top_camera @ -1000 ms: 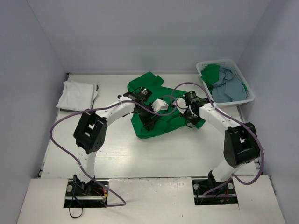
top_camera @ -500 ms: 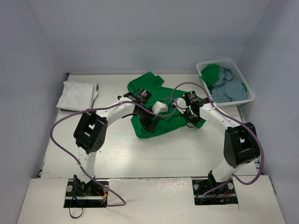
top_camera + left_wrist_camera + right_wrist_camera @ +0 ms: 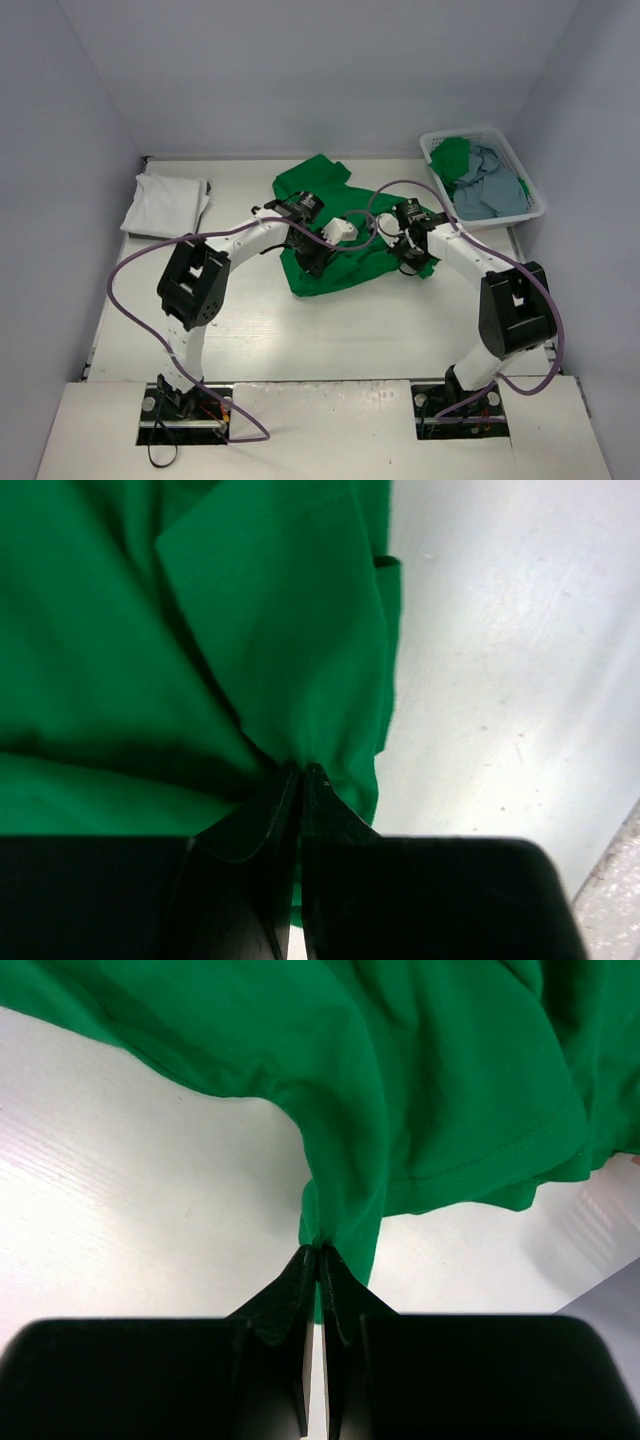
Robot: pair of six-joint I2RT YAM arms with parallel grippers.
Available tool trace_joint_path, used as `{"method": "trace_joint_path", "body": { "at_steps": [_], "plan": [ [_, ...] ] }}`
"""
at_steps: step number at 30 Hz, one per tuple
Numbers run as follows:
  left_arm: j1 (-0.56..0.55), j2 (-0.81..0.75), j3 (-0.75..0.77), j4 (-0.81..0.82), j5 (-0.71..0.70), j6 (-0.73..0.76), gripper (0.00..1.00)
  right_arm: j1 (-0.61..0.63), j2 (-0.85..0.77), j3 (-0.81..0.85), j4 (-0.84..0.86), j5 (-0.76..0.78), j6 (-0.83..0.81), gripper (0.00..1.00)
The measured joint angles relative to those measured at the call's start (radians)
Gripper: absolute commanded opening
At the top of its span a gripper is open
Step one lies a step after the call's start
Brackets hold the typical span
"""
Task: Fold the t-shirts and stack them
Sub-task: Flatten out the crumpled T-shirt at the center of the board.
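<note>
Pinching green t-shirt (image 3: 318,186) folds at their tips: left pincer (image 3: 301,771), right pincer (image 3: 319,1251).

A plain bright green t-shirt (image 3: 315,185) is seen at the black fingers (image 3: 245,825); a white t-shirt (image 3: 165,203), whitish desk (image 3: 330,330) and white slotted basket (image 3: 462,133) are shown beyond.

We see the green t-shirt (image 3: 120,630) as soft matt cloth, creased, w/ a stitched hem. White t-shirt (image 3: 165,203): matt cloth too. Table (image 3: 330,330) is smooth white w/ a faint sheen, finely ribbed up close. Left gripper (image 3: 303,770) fingers (image 3: 340,830) look like matt black plastic. Basket (image 3: 480,133): white slotted plastic.
</note>
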Motion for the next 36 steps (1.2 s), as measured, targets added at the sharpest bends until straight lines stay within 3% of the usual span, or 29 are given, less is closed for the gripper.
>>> {"method": "trace_joint_path", "body": {
  "at_steps": [6,16,24,30,31,32,36],
  "plan": [
    [0.068,-0.055,0.011,0.005,-0.099,-0.008,0.0,-0.049,-0.005,0.0,0.0,0.0,-0.008,0.0],
    [0.425,-0.317,0.096,0.029,-0.098,-0.082,0.0,-0.175,-0.103,0.097,0.002,-0.047,-0.019,0.0],
    [0.457,-0.575,0.076,0.044,-0.026,-0.132,0.0,-0.194,-0.187,0.131,-0.001,-0.121,-0.02,0.0],
    [0.498,-0.676,0.075,0.048,0.056,-0.189,0.0,-0.191,-0.27,0.129,-0.016,-0.169,-0.023,0.0],
    [0.498,-0.683,0.062,0.058,0.076,-0.192,0.03,-0.191,-0.286,0.124,-0.015,-0.171,-0.024,0.0],
    [0.498,-0.688,0.039,0.064,0.093,-0.193,0.16,-0.191,-0.297,0.116,-0.014,-0.172,-0.026,0.0],
    [0.488,-0.658,-0.103,0.089,0.138,-0.191,0.39,-0.19,-0.324,0.051,-0.021,-0.176,-0.031,0.0]
  ]
}}
